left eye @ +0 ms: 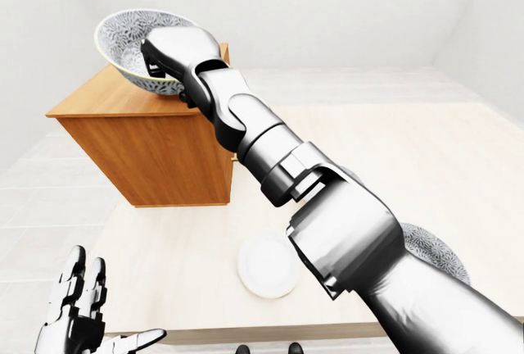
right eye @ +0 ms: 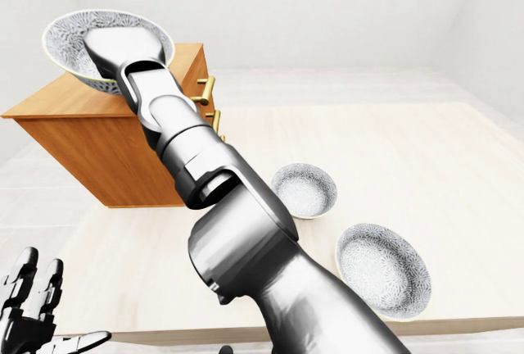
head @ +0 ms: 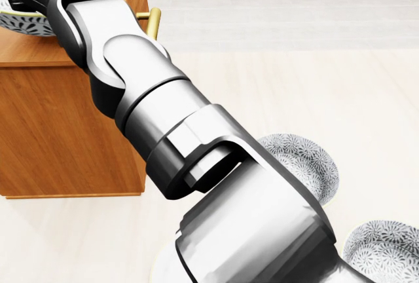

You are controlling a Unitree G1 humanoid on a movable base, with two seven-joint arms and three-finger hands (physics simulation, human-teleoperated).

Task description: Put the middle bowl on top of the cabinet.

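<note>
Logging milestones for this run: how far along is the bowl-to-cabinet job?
Done: the bowl is lifted off the table and carried over the cabinet top. In hand: the right hand holds it at the rim, tilted; contact with the top is unclear. Left: set it flat, release, withdraw. Two bowls remain on the table; left hand idle, open.

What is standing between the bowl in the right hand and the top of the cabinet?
Nothing visible does. The right hand holds the bowl over the cabinet, whose bare wooden top lies under it. Whether the bowl already touches the top cannot be told. The two other bowls sit on the table.
</note>
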